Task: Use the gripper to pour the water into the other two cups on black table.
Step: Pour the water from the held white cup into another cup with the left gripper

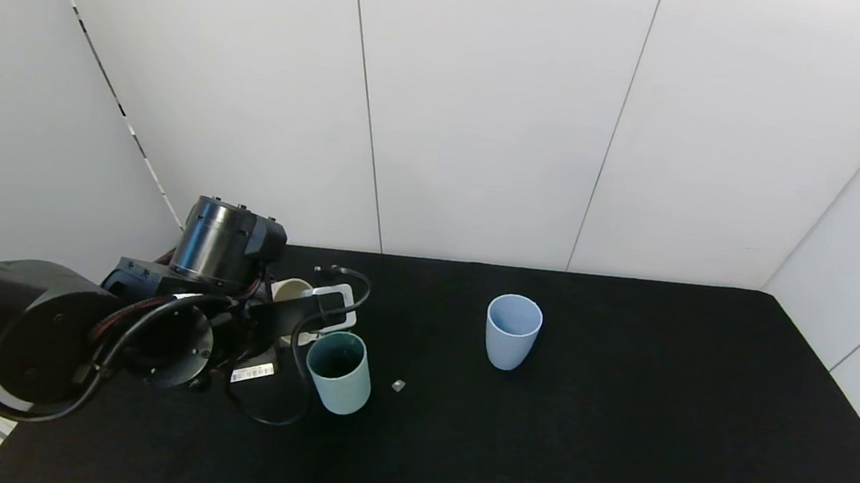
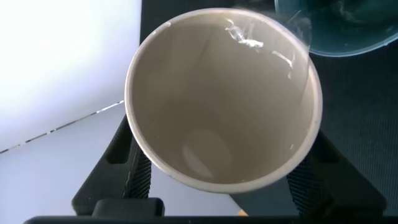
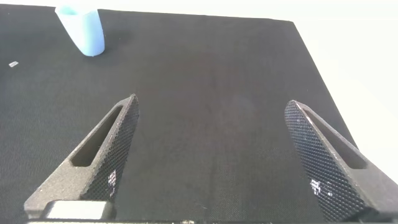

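Half the beige cup [image 1: 291,289] hides behind the left tool [image 1: 295,315].

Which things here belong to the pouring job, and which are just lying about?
Belong to the job:
- left gripper, jaws shut on the beige cup
- teal cup
- light blue cup
- black table

Just there:
- small grey scrap on the table
- right gripper, jaws open, idle above the table

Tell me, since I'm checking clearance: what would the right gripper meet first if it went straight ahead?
Probably the white wall at the back. The open right gripper points across bare tabletop; the light blue cup stands well off its line.
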`<state>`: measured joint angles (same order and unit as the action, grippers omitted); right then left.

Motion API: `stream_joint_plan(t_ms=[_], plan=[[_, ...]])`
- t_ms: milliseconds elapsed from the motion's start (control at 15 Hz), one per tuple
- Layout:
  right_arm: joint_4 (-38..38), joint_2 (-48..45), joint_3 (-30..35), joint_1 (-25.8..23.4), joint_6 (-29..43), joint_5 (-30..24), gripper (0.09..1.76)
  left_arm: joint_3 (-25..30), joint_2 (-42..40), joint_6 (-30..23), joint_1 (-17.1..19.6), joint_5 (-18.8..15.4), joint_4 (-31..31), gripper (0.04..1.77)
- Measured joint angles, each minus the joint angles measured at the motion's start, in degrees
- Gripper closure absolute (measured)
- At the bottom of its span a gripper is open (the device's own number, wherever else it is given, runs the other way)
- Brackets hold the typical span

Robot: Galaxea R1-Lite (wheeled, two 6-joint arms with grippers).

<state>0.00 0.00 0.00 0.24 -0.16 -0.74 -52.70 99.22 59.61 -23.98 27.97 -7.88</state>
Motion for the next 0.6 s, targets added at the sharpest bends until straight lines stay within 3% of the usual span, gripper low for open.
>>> stream_joint_plan(t_ms=[600], plan=[[0.0, 0.0, 0.0, 0.0, 0.0, 0.0, 0.14, -0.7, 0.4, 2.1, -0.3, 1.0, 0.2, 0.6]])
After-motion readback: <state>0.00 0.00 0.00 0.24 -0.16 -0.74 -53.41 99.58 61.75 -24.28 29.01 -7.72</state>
